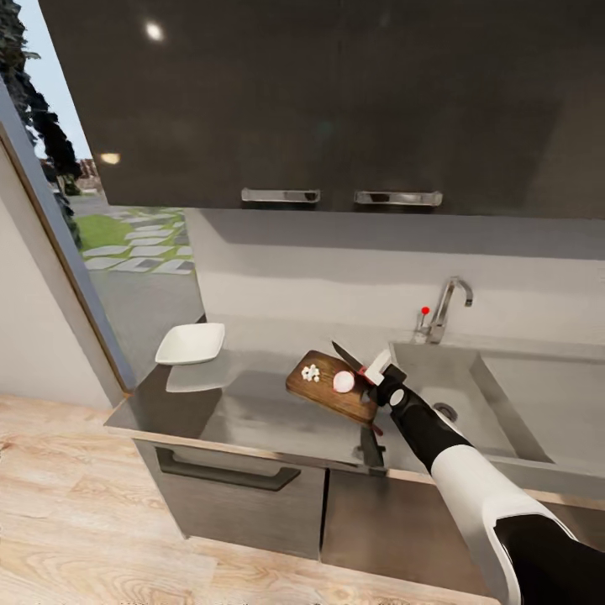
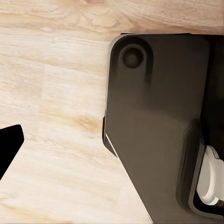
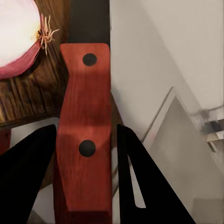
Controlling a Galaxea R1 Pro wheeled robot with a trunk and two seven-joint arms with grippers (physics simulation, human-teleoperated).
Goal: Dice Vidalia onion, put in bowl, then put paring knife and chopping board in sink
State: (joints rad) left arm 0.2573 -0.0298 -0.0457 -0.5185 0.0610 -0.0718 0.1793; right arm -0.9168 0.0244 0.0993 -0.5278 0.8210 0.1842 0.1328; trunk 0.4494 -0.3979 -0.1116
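The dark brown chopping board point(image 1: 329, 393) lies on the grey countertop point(image 1: 252, 416), just left of the sink point(image 1: 470, 382). On it rest a cut piece of onion point(image 1: 343, 381), pale with a pinkish skin, and a small cluster of white diced bits point(image 1: 310, 372). My right gripper point(image 1: 378, 380) is over the board's right end, shut on the paring knife point(image 1: 346, 355), whose dark blade points up and to the left. In the right wrist view the red handle point(image 3: 86, 126) sits between the black fingers point(image 3: 28, 177), beside the onion point(image 3: 16, 37). The white bowl point(image 1: 192, 343) stands at the countertop's far left.
A chrome tap point(image 1: 445, 309) with a red dot rises behind the sink. Dark wall cabinets point(image 1: 336, 101) hang overhead. A window opening is at the left. The left wrist view looks down on the wood floor point(image 2: 51, 93) and the robot's dark base point(image 2: 158, 116), with one black fingertip point(image 2: 9, 144).
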